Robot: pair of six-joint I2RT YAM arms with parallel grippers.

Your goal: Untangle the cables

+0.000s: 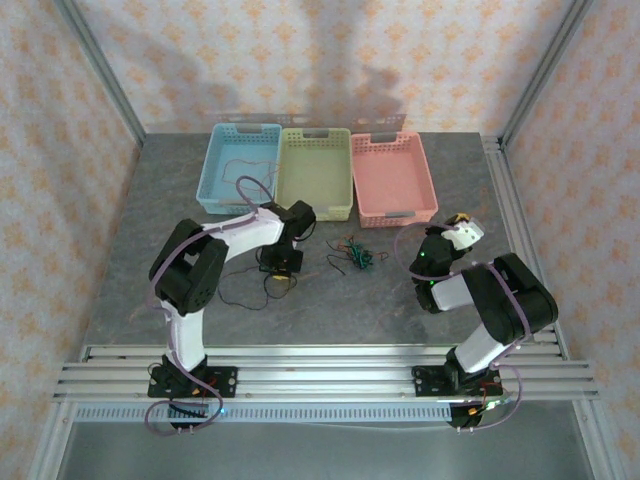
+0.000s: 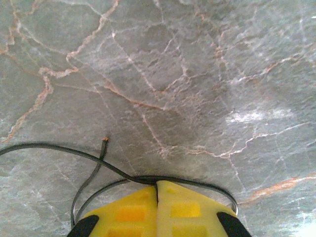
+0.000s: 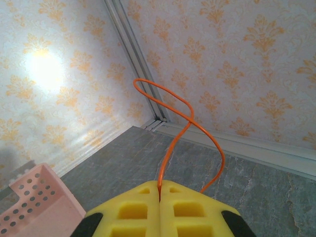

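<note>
On a grey marbled tabletop (image 2: 207,74), the left hand (image 2: 157,186) is pressed low with its yellow fingers closed flat together. A thin black cable (image 2: 54,147) crosses right at the fingertips and seems to be pinched there. The right hand (image 3: 160,187) is raised off the tabletop beside a pink basket (image 3: 29,202), its fingers also closed, clamping an orange cable (image 3: 170,96). Between the two arms a small tangle of cables (image 1: 352,257) lies loose on the tabletop, apart from both hands. The likeliest trouble is the black cable. It is caught only at the very tips, so a lift could let it slide free, and a hard pull could draw its loop around the fingers into a knot. The orange loop might also snag if it were swung near the tangle. The black cable runs mostly side to side in front of the left hand, curving into a loop, and its bare copper end (image 2: 105,140) points away from the fingers. The orange cable stands roughly upright out of the right hand, curls over and bends back down.
</note>
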